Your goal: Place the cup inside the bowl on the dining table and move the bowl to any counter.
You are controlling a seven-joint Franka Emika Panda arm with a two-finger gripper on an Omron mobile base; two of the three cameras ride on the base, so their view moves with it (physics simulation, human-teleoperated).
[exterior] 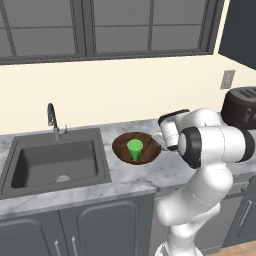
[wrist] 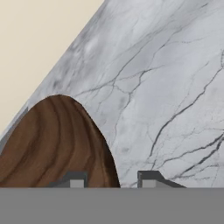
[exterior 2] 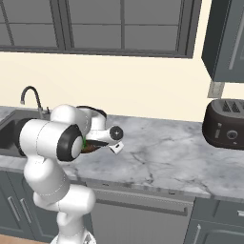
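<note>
Left base view shows the bowl (exterior: pixel 136 148) sitting on the counter (exterior: pixel 165 172) just right of the sink (exterior: pixel 55 164), with the cup (exterior: pixel 135 149) standing upright inside it, so both parts of the task look done. In the hand view the gripper (wrist: pixel 109 180) has its two tips straddling the bowl's rim, one over the wood and one over the marble, with a clear gap to each side: the jaws stand parted and hold nothing. The bowl reads as stiff turned wood, light to middling in weight, with a smooth finish that could slide between flat pads; its thin rim is the only sensible place to pinch, and a one-sided rim grip would let it tip. The cup looks like a light, rigid tumbler, tall for its base, likely to topple if the bowl is jolted or tilted. A toaster (exterior: pixel 241 107) stands further right, well apart.
</note>
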